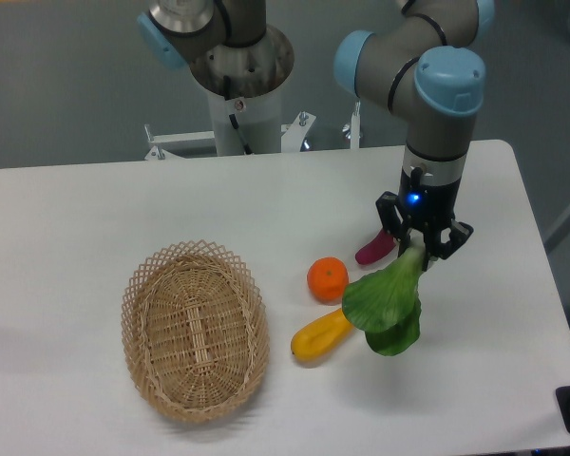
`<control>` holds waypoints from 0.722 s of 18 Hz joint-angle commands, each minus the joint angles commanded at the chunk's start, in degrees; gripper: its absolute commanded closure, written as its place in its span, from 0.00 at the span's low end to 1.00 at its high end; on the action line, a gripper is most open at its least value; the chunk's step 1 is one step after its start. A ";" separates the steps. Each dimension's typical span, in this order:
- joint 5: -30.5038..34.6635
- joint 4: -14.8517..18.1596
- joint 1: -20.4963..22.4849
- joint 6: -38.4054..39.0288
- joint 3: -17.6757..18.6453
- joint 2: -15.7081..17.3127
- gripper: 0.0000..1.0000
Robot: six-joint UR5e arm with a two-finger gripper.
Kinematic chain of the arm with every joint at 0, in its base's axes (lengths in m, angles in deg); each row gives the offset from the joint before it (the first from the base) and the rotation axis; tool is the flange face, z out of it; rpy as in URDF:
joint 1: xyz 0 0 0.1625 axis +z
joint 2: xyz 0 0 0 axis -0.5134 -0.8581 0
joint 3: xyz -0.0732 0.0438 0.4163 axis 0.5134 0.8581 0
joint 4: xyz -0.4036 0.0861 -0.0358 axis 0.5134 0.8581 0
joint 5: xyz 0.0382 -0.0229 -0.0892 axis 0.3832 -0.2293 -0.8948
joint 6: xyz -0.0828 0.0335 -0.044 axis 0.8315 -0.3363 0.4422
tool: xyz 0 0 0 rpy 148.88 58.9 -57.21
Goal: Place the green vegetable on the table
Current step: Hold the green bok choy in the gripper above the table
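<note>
The claw (420,249) is pinching the green vegetable's (385,306) pale stalk, leaves dangling toward seven o'clock over the table (95,209).

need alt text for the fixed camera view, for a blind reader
The arm's end effector grips a green vegetable by its pale stalk above a white table. Beside it lie an orange, a yellow pepper and a purple piece; an empty wicker basket sits left.

One basket (195,328), four toy foods
</note>
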 joint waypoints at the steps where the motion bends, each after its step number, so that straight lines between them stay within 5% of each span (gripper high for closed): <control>1: 0.17 -0.17 0.00 -0.09 0.17 -0.09 0.56; 13: 0.26 -0.26 0.61 -0.26 0.00 -0.35 0.56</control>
